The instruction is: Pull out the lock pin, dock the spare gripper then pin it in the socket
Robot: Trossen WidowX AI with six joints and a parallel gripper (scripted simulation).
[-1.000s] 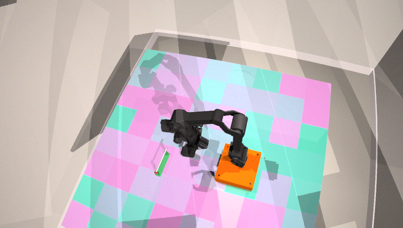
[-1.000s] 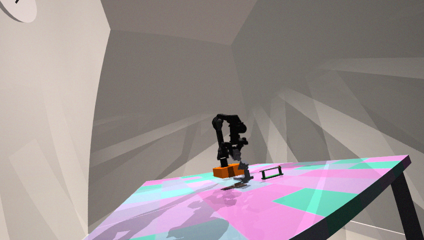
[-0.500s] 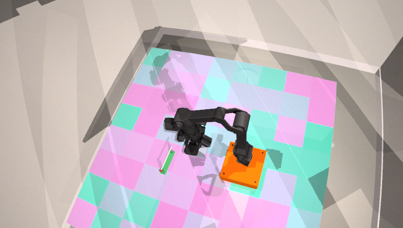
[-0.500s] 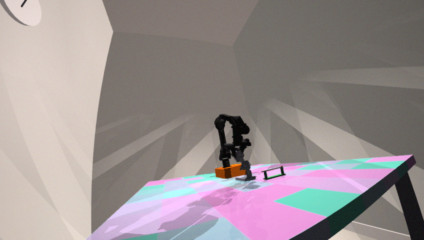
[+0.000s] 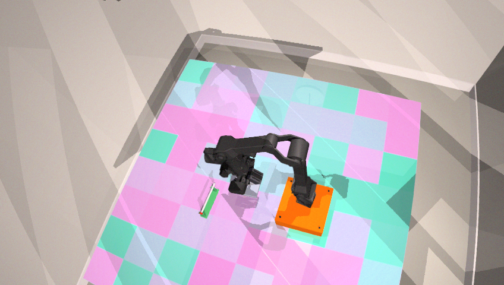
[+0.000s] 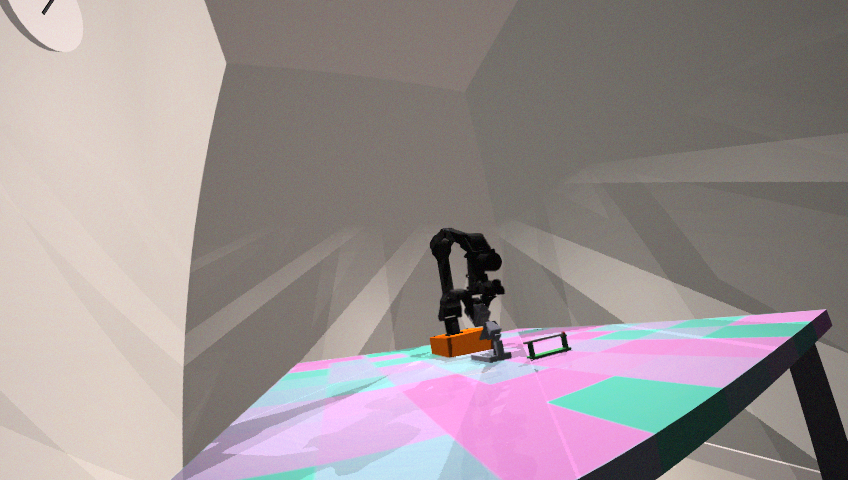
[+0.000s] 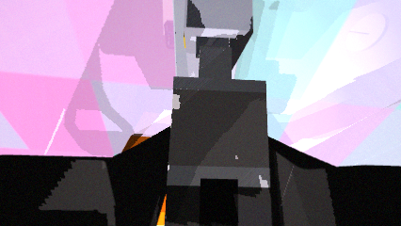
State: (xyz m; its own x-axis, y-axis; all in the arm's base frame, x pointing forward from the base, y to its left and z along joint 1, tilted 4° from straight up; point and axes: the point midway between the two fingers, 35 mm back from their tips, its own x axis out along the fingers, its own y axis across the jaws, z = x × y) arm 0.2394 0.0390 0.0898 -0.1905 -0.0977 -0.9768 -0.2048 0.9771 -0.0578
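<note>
Fingers of the gripper (image 5: 247, 173) (image 6: 474, 306) (image 7: 218, 188) are clamped on the spare gripper (image 5: 255, 176) (image 6: 479, 313) (image 7: 218, 127), one on each side of its dark body. Its narrow spigot (image 7: 215, 61) points away from them towards the socket (image 6: 491, 328) (image 7: 241, 16) on the grey mount (image 5: 252, 192) (image 6: 499, 354). In the wrist view spigot and socket look nearly in line side to side, tip overlapping the socket's near edge; whether it has entered, the pictures cannot tell.

The coming move seems to be a push along the spigot's long axis, and it likely turns on that axis matching the tilted bore; a small skew could jam it at the rim. The white lock pin (image 5: 207, 198) (image 6: 548, 337) is out of the socket, lying along its green holder (image 5: 212, 203) (image 6: 550, 353), well apart from the fingers.
</note>
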